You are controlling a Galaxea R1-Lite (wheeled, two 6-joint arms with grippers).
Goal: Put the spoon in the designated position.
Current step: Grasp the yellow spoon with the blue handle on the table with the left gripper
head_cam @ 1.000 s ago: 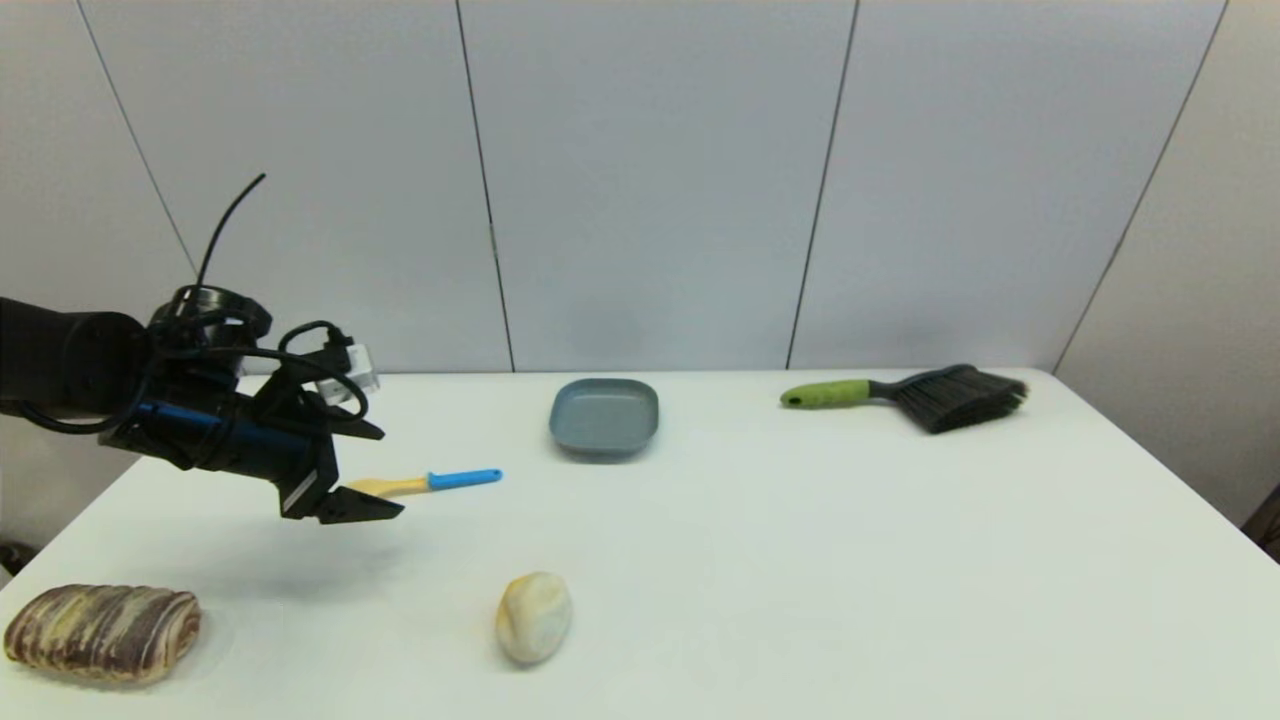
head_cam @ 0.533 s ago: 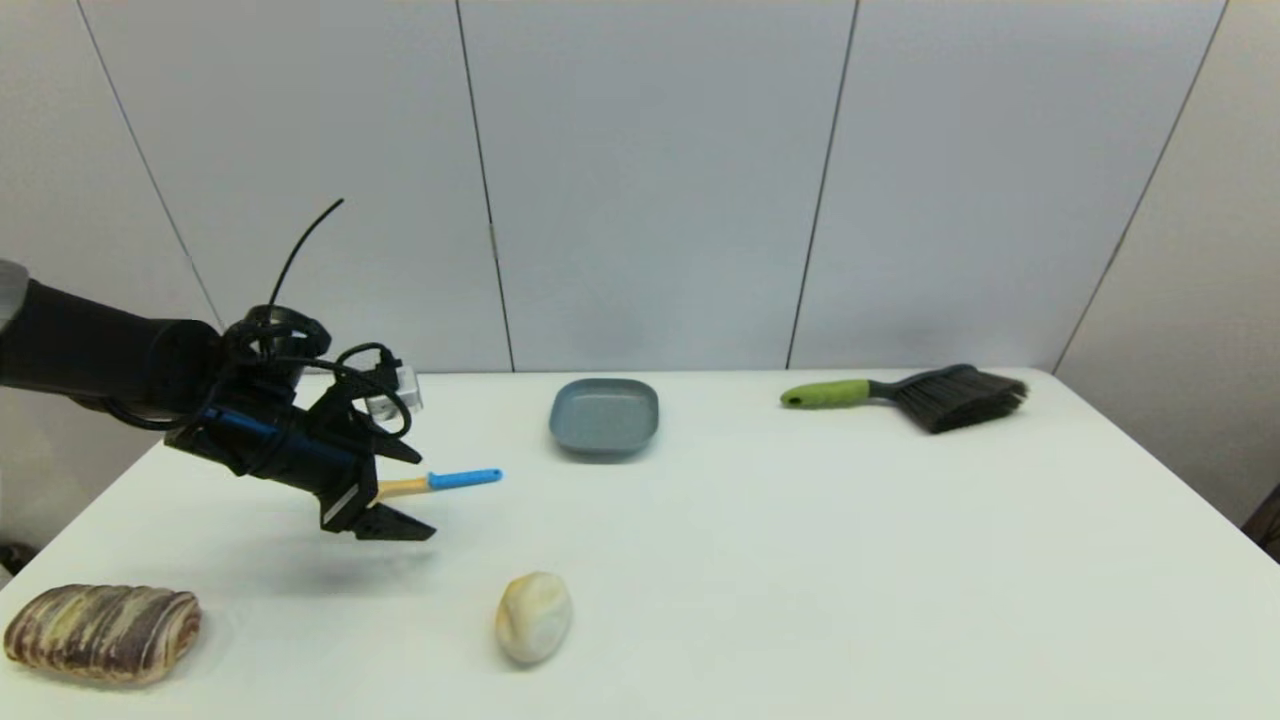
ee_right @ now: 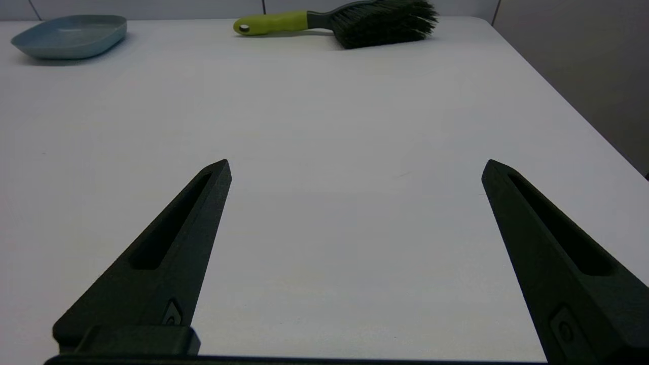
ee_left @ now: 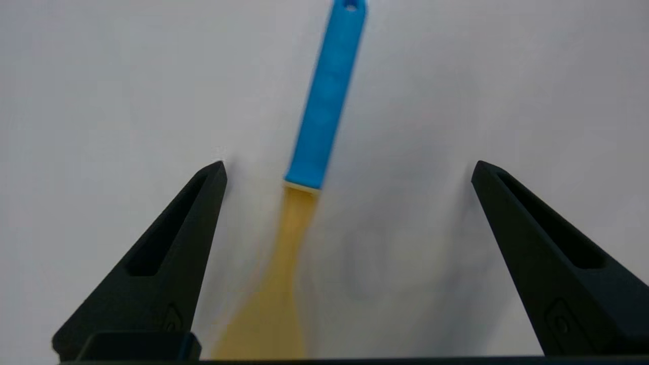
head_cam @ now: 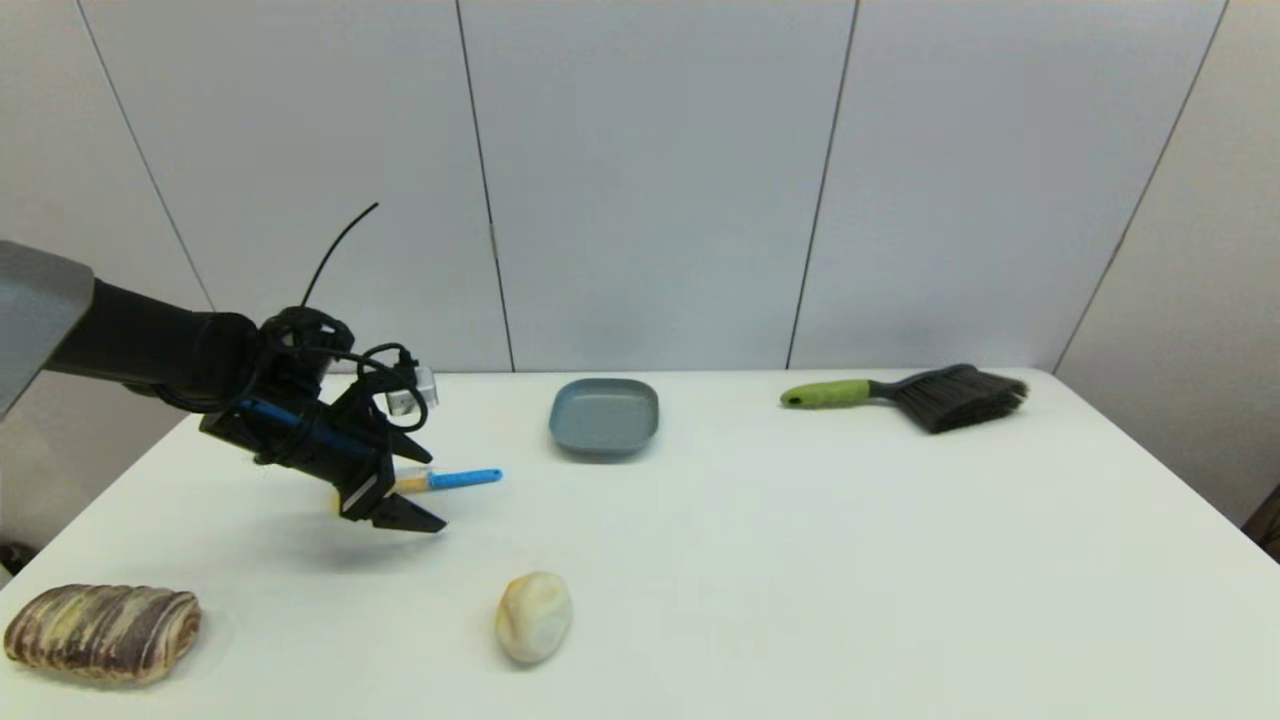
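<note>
A white table stands against a pale grey panelled wall with dark seams.

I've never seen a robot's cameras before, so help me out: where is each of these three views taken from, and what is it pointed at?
Head view: from the robot's head, down at the white table; the left arm reaches in, left gripper over the spoon.
Left wrist view: behind the left gripper, down at the spoon between its open fingers.
Right wrist view: behind the open right gripper, low across the table toward the grey dish and brush.
Shared: head and left wrist views show the spoon.
</note>
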